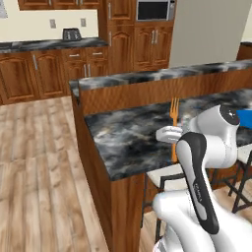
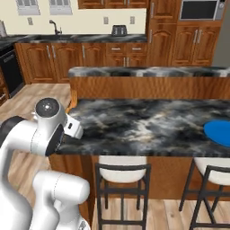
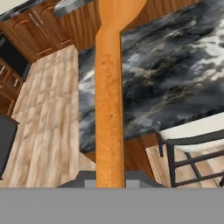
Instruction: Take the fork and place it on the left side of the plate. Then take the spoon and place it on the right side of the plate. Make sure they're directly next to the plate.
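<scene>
My gripper (image 1: 173, 135) is shut on the fork (image 1: 174, 116), a slim orange one held upright with its tines pointing up, above the left end of the dark marble counter (image 1: 128, 133). In the hand view the fork's handle (image 3: 108, 105) runs straight up the middle from between my fingertips, over the counter's edge. The blue plate (image 1: 245, 118) lies far to the right on the counter, well away from the fork, and shows as a blue oval (image 2: 219, 132) at the right edge of the right base view. The spoon is out of view.
A raised wooden ledge with a marble top (image 2: 148, 76) backs the counter. Bar stools (image 2: 122, 173) stand under its front edge, another one (image 1: 167, 179) close to my arm. Wooden cabinets, a toaster (image 2: 118, 30) and a microwave (image 2: 197, 10) line the far wall.
</scene>
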